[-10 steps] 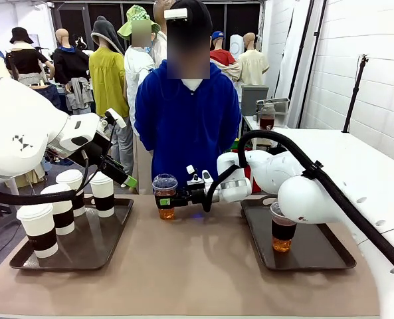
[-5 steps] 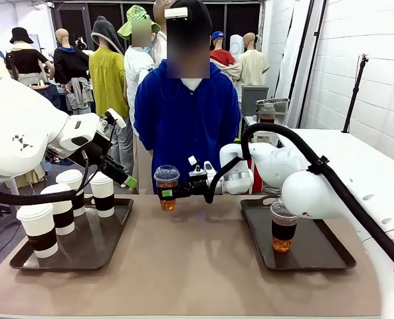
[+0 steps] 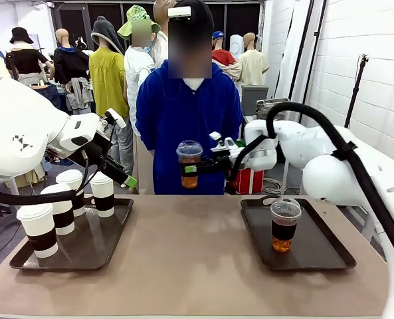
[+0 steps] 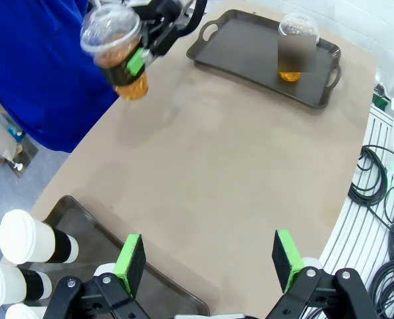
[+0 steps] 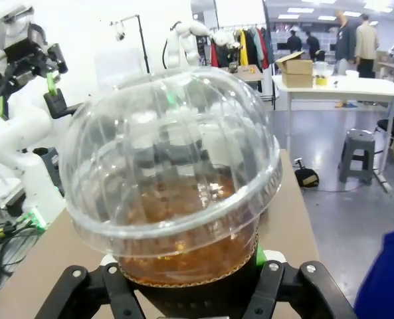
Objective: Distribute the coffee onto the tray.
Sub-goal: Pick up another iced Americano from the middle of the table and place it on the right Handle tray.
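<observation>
No brand, label or print is legible on any cup; the dark band on the clear dome-lidded plastic cup of amber-brown liquid [image 3: 286, 224] standing on the dark tray [image 3: 329, 256] at the right of the front view is plain there and smeared to a grey patch in my left wrist view, upper right. My right gripper [image 3: 191, 169] is clamped on a second clear dome-lidded plastic cup of amber drink [image 3: 189, 163], held upright in the air just above centre of the front view, in front of the person in the blue hooded top [image 3: 183, 119] and well clear of the tan tabletop [image 3: 190, 266]. In the right wrist view that cup's ribbed dome fills the middle of the frame, the black fingers closing on its dark band at the bottom edge; the green pads are mostly hidden behind the cup and its base is cut off. My left gripper [image 4: 210, 259] hangs with its jaws spread wide, nothing between the green pads [image 4: 129, 262], over the near edge of the table at the bottom of the left wrist view; in the front view its fingertips sit at centre left above the dark left tray [image 3: 84, 252]. On that tray stand four white lidded paper cups with dark brown sleeves [image 3: 62, 208], bunched at its left and far side; in the left wrist view they are partly cut off at the lower left corner.
</observation>
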Tool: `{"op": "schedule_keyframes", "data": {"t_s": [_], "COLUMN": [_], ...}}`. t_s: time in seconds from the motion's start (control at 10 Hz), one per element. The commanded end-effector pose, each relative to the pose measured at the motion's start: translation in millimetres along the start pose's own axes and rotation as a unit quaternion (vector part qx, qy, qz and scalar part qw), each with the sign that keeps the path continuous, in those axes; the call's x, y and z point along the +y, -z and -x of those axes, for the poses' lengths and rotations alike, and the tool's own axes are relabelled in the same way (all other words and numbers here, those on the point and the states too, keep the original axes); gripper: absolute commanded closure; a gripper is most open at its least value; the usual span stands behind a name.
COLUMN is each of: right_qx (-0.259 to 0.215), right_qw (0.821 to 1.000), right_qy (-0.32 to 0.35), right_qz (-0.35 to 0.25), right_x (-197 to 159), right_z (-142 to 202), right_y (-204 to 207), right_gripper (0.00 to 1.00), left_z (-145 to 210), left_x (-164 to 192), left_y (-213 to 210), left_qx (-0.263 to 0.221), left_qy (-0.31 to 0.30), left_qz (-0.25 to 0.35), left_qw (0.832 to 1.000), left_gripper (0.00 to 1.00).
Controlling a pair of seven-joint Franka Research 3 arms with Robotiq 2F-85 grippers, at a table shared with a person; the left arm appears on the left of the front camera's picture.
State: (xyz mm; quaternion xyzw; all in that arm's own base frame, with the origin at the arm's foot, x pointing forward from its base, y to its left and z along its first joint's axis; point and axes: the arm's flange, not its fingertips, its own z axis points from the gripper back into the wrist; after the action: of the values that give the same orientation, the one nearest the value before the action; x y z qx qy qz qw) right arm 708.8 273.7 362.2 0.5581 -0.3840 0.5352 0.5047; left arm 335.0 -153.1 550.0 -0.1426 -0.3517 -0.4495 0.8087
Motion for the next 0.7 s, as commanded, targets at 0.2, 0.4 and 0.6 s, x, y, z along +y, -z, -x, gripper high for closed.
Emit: {"op": "schedule_keyframes", "data": {"t_s": [0.2,0.4,0.6], "right_qx": [0.004,0.005,0.004], "right_qw": [1.0,0.999,0.999], "right_qy": [-0.009,0.0,0.006], "right_qz": [0.023,0.039,0.04], "right_x": [45,56,62], "right_z": [-5,5,15], "right_y": [-92,-122,-133], "right_gripper": [0.36,0.36,0.36], "left_z": [1,1,1], "left_x": [2,2,2], "left_y": [0,0,0], "left_qx": [-0.002,-0.002,-0.002], "left_qy": [0.006,0.006,0.006], "left_qz": [0.003,0.003,0.003], "left_qw": [1.0,1.0,1.0], "left_gripper": [0.0,0.0,0.0]}}
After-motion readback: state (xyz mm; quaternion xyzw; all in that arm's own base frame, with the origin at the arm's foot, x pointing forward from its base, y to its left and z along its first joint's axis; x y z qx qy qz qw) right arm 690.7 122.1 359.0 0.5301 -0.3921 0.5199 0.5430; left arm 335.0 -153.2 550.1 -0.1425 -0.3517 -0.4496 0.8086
